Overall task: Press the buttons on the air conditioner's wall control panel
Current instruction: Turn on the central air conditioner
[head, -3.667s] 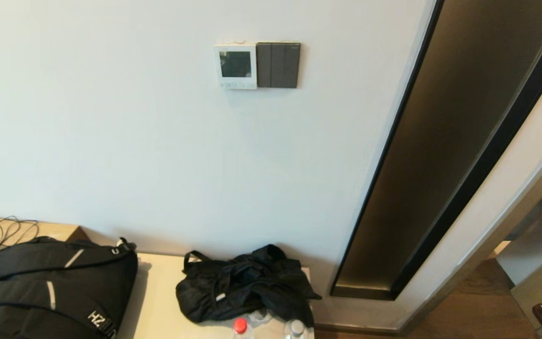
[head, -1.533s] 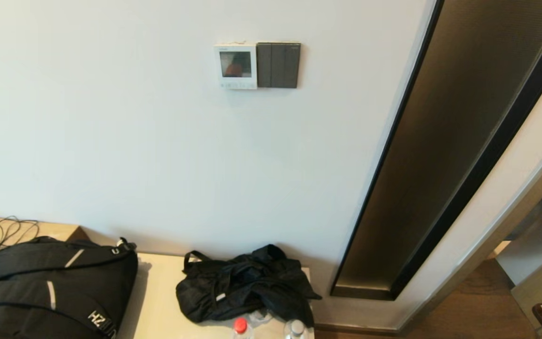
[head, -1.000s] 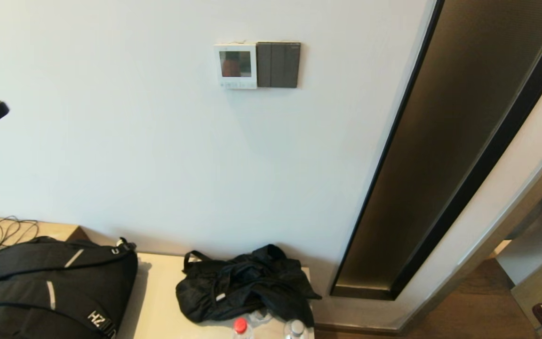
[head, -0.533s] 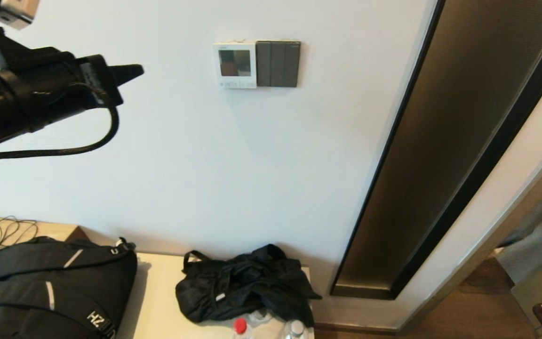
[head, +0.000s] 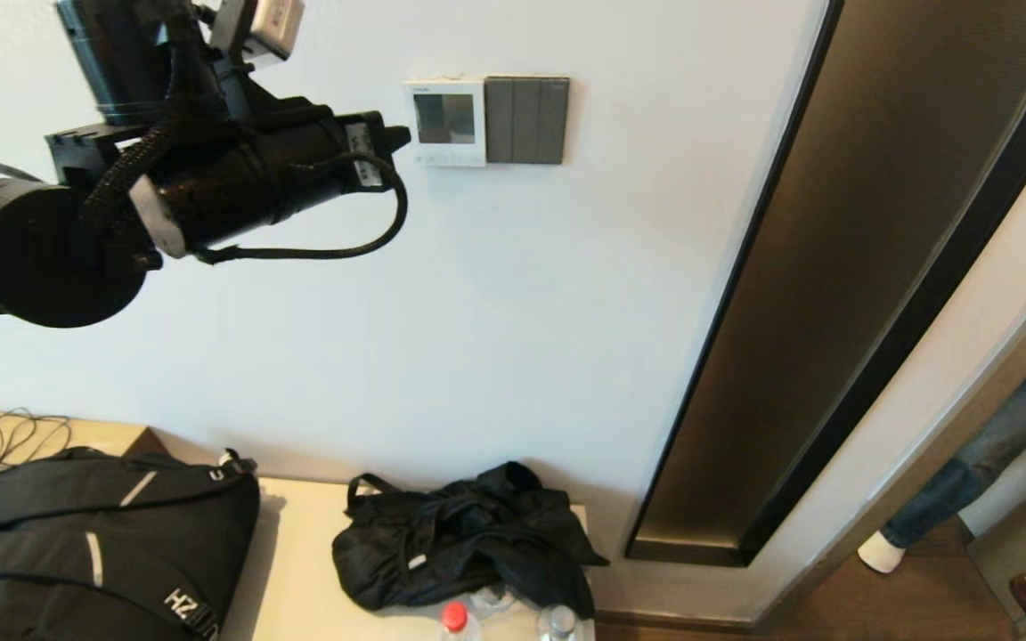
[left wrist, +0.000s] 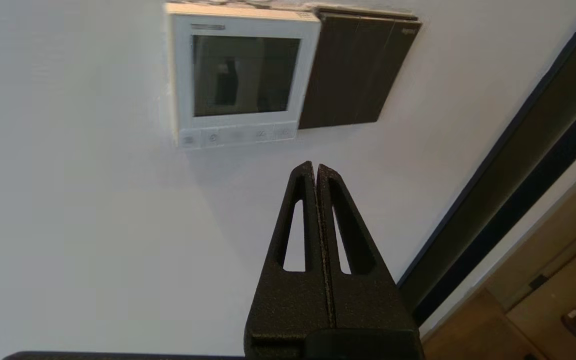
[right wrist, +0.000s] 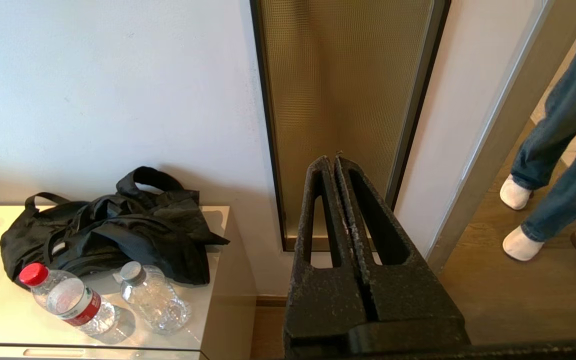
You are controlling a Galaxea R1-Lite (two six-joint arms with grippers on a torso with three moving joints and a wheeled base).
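The white control panel [head: 445, 121] with a dark square screen hangs on the wall; it also shows in the left wrist view [left wrist: 240, 75]. Its row of small pale buttons [head: 446, 159] runs along the bottom strip [left wrist: 236, 135]. My left gripper [head: 399, 138] is shut and empty, raised, its tip just left of the panel and short of the wall. In the left wrist view the shut tip [left wrist: 315, 166] sits a little below the button row. My right gripper [right wrist: 332, 161] is shut and empty, parked low, out of the head view.
A dark grey three-rocker switch plate [head: 526, 121] adjoins the panel's right side. A tall dark-framed panel [head: 842, 267] stands to the right. Below are a backpack [head: 94, 543], a black bag [head: 468, 534] and two bottles [right wrist: 68, 300] on a low cabinet. A person's legs [right wrist: 558, 145] stand at the right.
My left arm has come in from the left and risen, its shut tip moving right to just beside the panel. A person's legs have appeared at the right edge.
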